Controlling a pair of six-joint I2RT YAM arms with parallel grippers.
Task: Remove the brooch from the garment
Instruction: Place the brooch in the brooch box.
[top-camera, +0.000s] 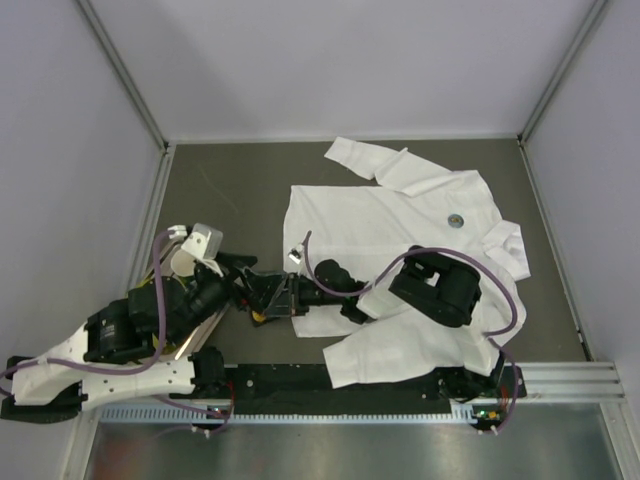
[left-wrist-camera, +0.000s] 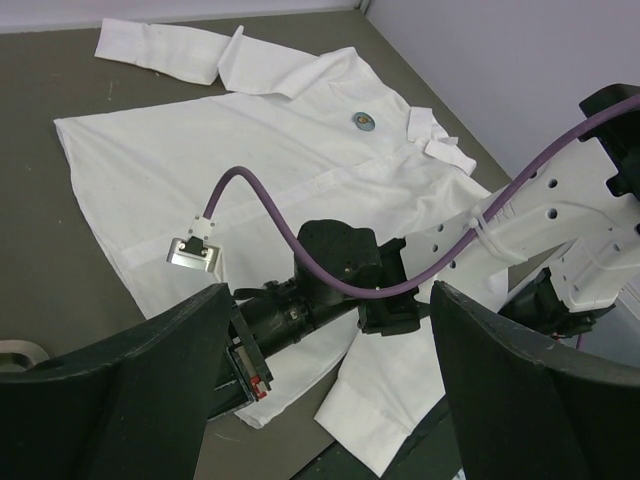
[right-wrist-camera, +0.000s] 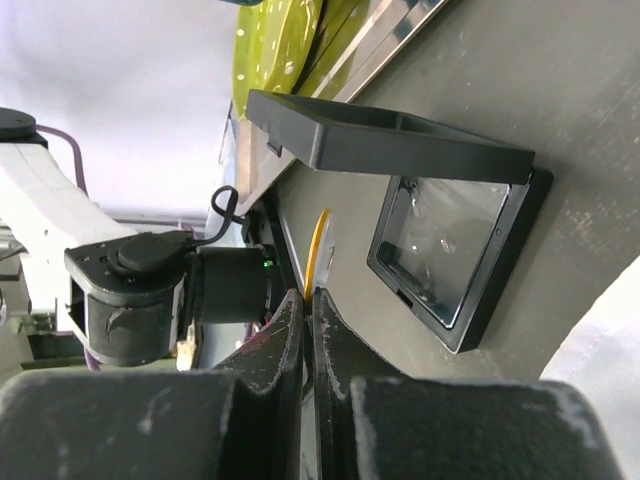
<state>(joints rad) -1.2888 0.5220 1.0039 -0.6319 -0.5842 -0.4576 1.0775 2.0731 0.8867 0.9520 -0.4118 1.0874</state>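
1. our left gripper (left-wrist-camera: 330, 298) stands spread wide and released, gripping nothing; the right arm (left-wrist-camera: 330, 265) crosses the view beyond its fingers.
2. our right gripper (right-wrist-camera: 308, 300) is clenched, its fingers pressed together, and we see a thin, yellow-edged disc held between them; it is near a small black case (right-wrist-camera: 455, 250) with its lid open, on the table (top-camera: 230, 190).
3. the white shirt (top-camera: 370, 220) lies spread flat on the table, and both grippers are at its left edge.
4. the round brooch (top-camera: 456, 220) sits on the shirt's chest just beside the collar, well apart from both grippers, towards the right.
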